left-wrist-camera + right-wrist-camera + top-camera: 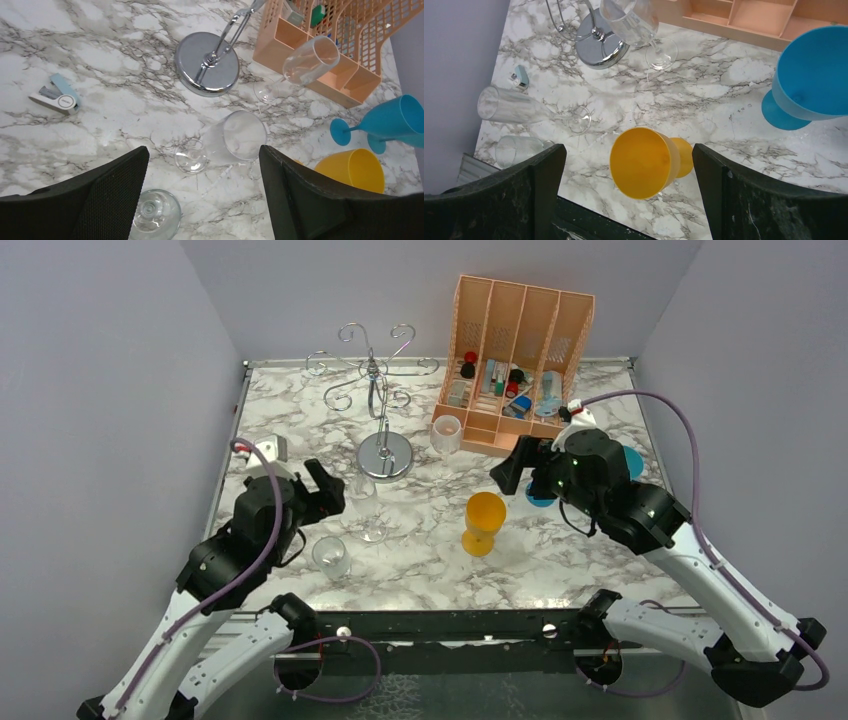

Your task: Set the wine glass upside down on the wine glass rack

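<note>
Finding: left fingers (110, 195) released, aimed at the upright clear glass (235, 137) on the tabletop (100, 50), just near of the rack (207, 65). Right fingers (744, 200) released above the yellow goblet (644, 162). Advice: close gently on the bowl, invert fully, then hook the foot into a scroll arm.

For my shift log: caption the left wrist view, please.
Left jaws open above a clear wine glass; wine glass rack base and orange organiser beyond.

Cropped top of wine glass rack (200, 75)
</note>
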You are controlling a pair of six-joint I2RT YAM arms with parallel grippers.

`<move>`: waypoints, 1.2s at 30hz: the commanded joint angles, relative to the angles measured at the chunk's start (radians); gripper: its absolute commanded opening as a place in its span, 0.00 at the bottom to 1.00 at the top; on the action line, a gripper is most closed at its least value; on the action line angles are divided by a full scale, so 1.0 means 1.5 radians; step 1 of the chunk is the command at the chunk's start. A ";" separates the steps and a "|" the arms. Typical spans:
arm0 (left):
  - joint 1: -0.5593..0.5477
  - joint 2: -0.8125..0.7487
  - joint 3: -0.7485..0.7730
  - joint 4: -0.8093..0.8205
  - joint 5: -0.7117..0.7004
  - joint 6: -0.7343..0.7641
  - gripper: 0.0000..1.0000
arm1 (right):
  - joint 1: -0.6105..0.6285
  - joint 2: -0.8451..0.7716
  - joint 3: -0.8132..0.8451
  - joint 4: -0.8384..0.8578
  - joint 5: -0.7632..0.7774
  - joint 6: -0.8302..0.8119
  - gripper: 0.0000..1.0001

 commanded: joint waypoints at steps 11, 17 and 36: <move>0.004 0.024 -0.029 -0.207 -0.015 -0.160 0.67 | 0.006 -0.011 -0.021 0.005 0.033 0.008 1.00; 0.004 0.075 -0.056 -0.260 0.013 -0.174 0.46 | 0.006 -0.014 -0.025 0.003 0.032 -0.004 1.00; 0.004 0.049 -0.113 -0.322 0.012 -0.272 0.33 | 0.005 -0.010 -0.038 0.003 0.022 -0.014 1.00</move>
